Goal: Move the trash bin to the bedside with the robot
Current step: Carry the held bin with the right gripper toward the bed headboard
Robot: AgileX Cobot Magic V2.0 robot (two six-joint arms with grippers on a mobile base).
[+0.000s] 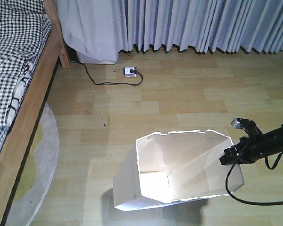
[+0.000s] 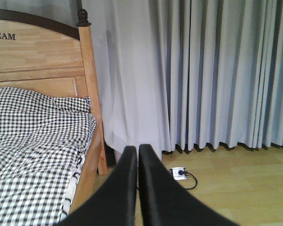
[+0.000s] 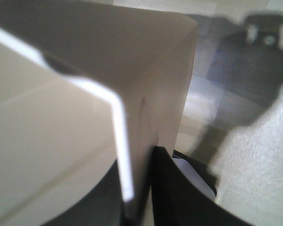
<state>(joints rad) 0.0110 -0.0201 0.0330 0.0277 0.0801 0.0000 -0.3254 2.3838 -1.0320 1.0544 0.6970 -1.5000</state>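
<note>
The white trash bin (image 1: 153,162) hung above the wood floor (image 1: 188,94), well apart from the bed (image 1: 26,108) at the left, its faceted rim bright and its inside cream. My right gripper (image 1: 229,157) reached in low from the right, and only its wrist view showed the jaws clamped on the bin's thin wall. The left gripper (image 2: 137,157), fingers pressed together on nothing, pointed past the checked bedding (image 2: 33,141) towards the curtain (image 2: 203,70).

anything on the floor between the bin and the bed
Nothing upright: only bare floor and a flat grey rug beside the bed lie between it and the trash bin. The power strip sits farther back.
</note>
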